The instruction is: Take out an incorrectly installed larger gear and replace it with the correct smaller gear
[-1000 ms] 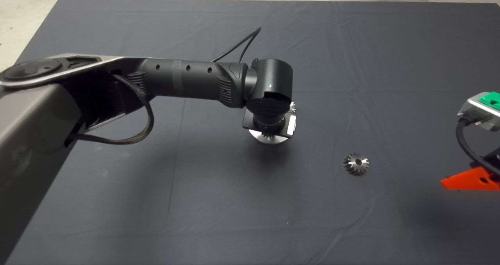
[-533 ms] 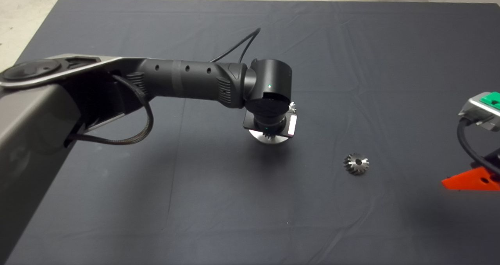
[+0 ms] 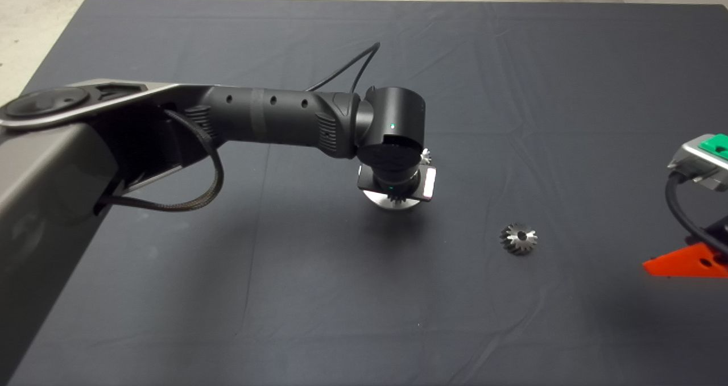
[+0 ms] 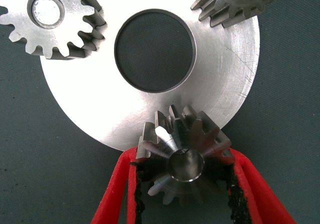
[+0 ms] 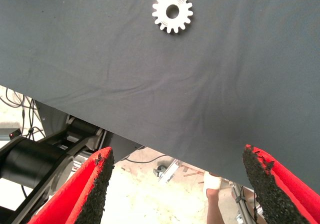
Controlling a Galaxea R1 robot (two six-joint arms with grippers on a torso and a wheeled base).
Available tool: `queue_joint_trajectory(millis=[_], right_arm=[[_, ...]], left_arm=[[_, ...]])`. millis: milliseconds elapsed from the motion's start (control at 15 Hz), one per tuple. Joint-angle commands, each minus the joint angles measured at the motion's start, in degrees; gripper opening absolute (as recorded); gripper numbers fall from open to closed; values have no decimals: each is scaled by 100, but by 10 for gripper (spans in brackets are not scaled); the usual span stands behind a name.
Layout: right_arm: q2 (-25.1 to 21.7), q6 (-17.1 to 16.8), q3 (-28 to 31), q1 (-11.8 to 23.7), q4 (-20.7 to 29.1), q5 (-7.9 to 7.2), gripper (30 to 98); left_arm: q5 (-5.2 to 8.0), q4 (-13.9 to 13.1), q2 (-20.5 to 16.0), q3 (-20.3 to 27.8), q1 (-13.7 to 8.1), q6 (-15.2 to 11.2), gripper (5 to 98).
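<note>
The larger gear [image 4: 182, 159], dark steel with slanted flaring teeth, sits on a pin at the rim of a round silver plate [image 4: 100, 109]. My left gripper [image 4: 184, 156] is shut on it, with a black pad pressed against its teeth on each side. In the head view the left wrist covers the plate [image 3: 378, 199] near the mat's middle. The smaller gear [image 3: 518, 239] lies flat on the mat to the right of the plate, and the right wrist view shows the smaller gear [image 5: 172, 11] bright with straight teeth. My right gripper [image 5: 182, 184] waits open at the mat's right edge.
Two more silver gears [image 4: 50, 17] [image 4: 235, 2] sit on the plate around its dark central hole [image 4: 155, 49]. A black cable [image 3: 347, 70] trails behind the left arm. Beyond the mat's edge the right wrist view shows floor and a stand.
The left wrist has turned and shifted slightly to the right above the plate. The gear on the mat and the right arm have not moved.
</note>
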Motion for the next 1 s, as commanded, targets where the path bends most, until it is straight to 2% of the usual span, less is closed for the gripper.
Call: queue_joint_trajectory(millis=[0,467,933], right_arm=[[-3,33,18,87,192,4,681],[-12,33,21,87,192,4,681],[-37,51,21,87,192,4,681]], left_arm=[[-37,16,16,200,-84,-44,314],[94,33,16,150,-84,-12,314],[68,42,16,60,-84,36,313]])
